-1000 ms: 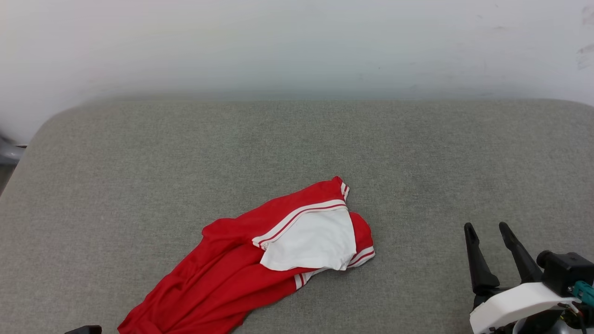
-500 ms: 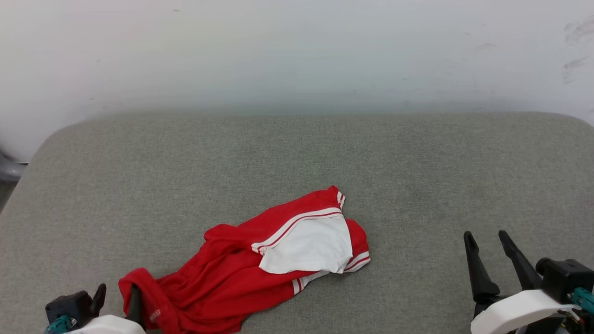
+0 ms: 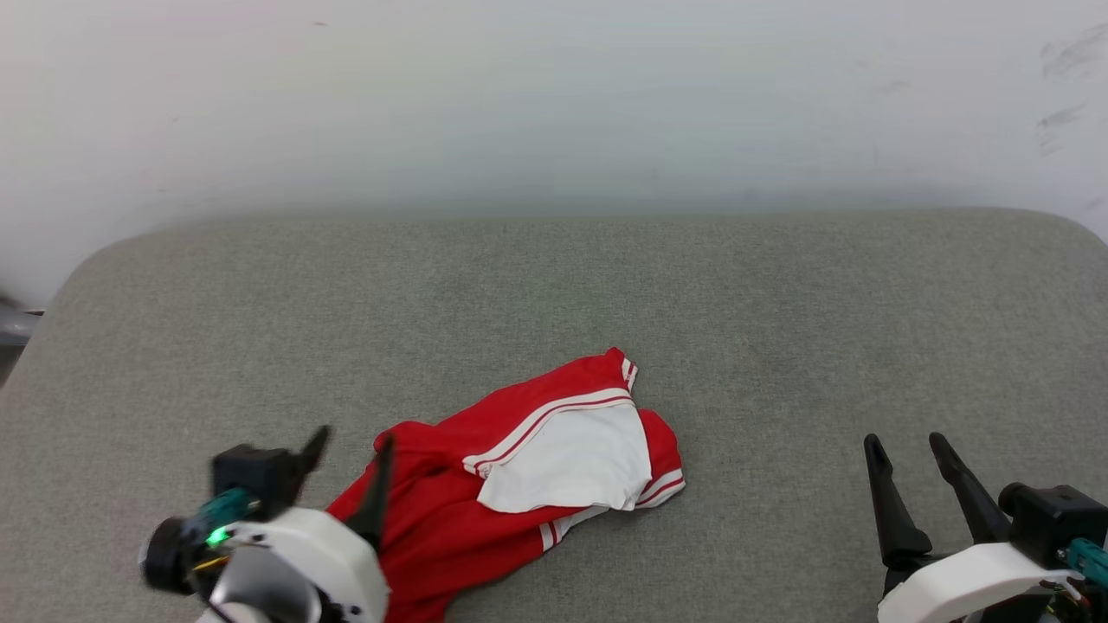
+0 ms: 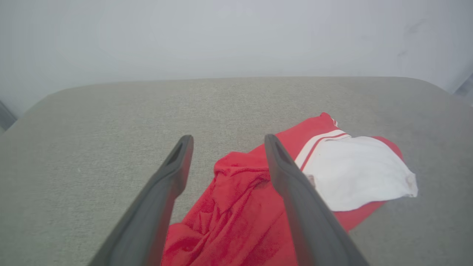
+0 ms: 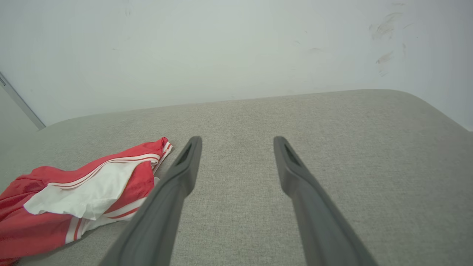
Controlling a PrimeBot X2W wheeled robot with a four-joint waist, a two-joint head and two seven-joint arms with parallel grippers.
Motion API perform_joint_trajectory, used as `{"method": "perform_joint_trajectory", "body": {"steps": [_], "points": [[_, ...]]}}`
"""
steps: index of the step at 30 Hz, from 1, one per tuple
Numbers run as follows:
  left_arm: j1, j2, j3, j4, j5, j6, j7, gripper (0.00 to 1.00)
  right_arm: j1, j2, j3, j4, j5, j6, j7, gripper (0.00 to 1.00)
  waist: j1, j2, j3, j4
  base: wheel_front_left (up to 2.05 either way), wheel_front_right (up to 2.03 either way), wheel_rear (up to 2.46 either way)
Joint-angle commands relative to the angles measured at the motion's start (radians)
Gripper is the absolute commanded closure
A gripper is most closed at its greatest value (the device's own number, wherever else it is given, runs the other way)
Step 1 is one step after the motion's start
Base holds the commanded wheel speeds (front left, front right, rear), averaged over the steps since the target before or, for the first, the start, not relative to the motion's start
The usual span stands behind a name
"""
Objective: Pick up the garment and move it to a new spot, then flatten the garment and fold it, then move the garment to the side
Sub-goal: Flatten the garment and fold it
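Note:
The garment (image 3: pixel 519 467), red with a white sleeve and striped seams, lies crumpled on the grey cushion (image 3: pixel 554 285) at the front centre. My left gripper (image 3: pixel 351 463) hovers open above its left part, with nothing between the fingers. In the left wrist view the garment (image 4: pixel 251 207) spreads under and between the two dark fingers (image 4: pixel 173 173). At the lower right my right gripper (image 3: pixel 909 450) stands open over bare cushion, well to the right of the garment (image 5: pixel 74 192), which lies left of its fingers (image 5: pixel 184 170) in the right wrist view.
A pale wall (image 3: pixel 554 104) rises right behind the cushion's far edge. The cushion's rounded corners show at far left and far right. A grey object (image 3: pixel 13 320) peeks in at the left edge beyond the cushion.
My left gripper came into view holding the garment's lower end, let it go and opened, then rose up and to the right. The garment now lies more bunched. The right gripper kept still.

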Motion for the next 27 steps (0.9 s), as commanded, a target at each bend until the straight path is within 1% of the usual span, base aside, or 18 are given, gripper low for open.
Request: {"method": "perform_joint_trajectory", "body": {"steps": [1, 6, 10, 15, 20, 24, 27], "points": [[-0.033, -0.007, -0.035, -0.026, -0.006, -0.026, 0.049, 0.0, 0.005, 0.001, 0.002, -0.004, -0.004, -0.001, 0.003, 0.0, 0.0001, 0.0, 0.003, -0.003, 0.0, 0.0, 0.0], [-0.101, -0.023, -0.134, -0.063, -0.028, -0.104, 0.201, 0.0, -0.014, 0.001, 0.01, -0.003, 0.001, -0.001, -0.001, 0.0, 0.0001, 0.0, 0.022, -0.018, 0.0, 0.0, 0.0], [-0.157, -0.041, -0.217, -0.05, -0.04, -0.175, 0.311, 0.0, -0.026, 0.001, 0.017, 0.004, 0.006, -0.001, -0.005, 0.0, 0.0001, 0.0, 0.042, -0.036, 0.0, 0.0, 0.0], [-0.237, -0.064, -0.311, -0.014, -0.005, -0.25, 0.392, 0.0, -0.047, 0.001, 0.028, 0.016, 0.012, -0.001, -0.014, 0.0, 0.0001, 0.0, 0.073, -0.062, 0.0, 0.0, 0.0], [-0.311, -0.076, -0.395, 0.048, 0.045, -0.305, 0.439, 0.0, -0.07, 0.001, 0.041, 0.031, 0.02, -0.001, -0.027, 0.0, 0.0001, 0.0, 0.101, -0.088, 0.0, 0.0, 0.0], [-0.365, -0.074, -0.438, 0.096, 0.058, -0.327, 0.472, 0.0, -0.084, 0.001, 0.046, 0.046, 0.024, -0.001, -0.036, 0.0, 0.0001, 0.0, 0.118, -0.106, 0.0, 0.0, 0.0], [-0.401, -0.064, -0.461, 0.124, 0.083, -0.332, 0.477, 0.0, -0.091, 0.001, 0.048, 0.057, 0.028, -0.001, -0.046, 0.0, 0.0001, 0.0, 0.124, -0.116, 0.0, 0.0, 0.0]]}}
